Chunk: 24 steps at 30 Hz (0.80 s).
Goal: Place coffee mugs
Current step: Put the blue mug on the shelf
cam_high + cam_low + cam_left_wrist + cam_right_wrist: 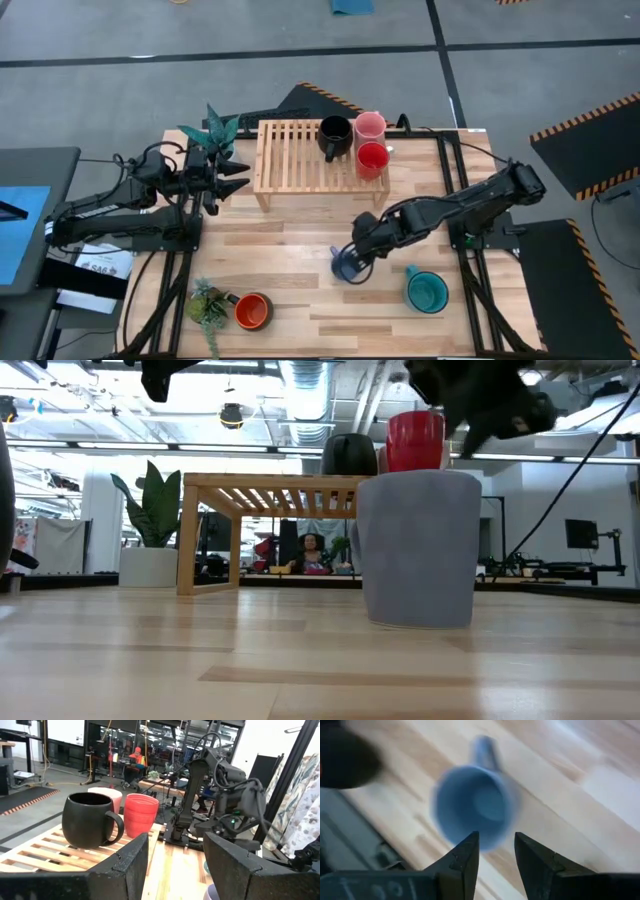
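Blue-grey mug (347, 266) sits lower centre in the high view, my right gripper (496, 851) hovering over its rim, fingers parted, grasping nothing. Pickup step, I reckon; next I drop a finger inside the wall and clench. Black, pink, red mugs (372, 157) already on the rack (290, 155). Left gripper (238, 177) waits released, upper left.
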Each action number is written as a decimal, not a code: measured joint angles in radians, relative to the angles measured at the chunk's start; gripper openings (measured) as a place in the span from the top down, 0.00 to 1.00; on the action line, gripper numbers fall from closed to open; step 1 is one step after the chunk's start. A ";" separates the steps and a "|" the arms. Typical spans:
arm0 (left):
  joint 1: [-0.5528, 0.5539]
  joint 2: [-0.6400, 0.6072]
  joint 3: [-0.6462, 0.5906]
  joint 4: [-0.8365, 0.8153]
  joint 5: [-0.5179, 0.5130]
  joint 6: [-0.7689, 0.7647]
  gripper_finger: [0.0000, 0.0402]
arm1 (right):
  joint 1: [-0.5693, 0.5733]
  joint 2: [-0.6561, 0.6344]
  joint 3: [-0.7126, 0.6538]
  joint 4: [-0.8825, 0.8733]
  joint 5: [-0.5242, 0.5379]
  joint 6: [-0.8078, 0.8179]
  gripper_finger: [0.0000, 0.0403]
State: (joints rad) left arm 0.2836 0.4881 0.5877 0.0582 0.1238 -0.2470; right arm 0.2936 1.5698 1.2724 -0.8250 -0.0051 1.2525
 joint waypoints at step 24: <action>0.000 0.002 0.000 0.000 0.000 -0.002 0.57 | 0.014 0.212 -0.001 0.071 -0.012 -0.028 0.77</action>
State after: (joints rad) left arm 0.2836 0.4904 0.5877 0.0582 0.1234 -0.2489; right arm 0.3073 1.7817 1.2718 -0.7540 -0.0176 1.2244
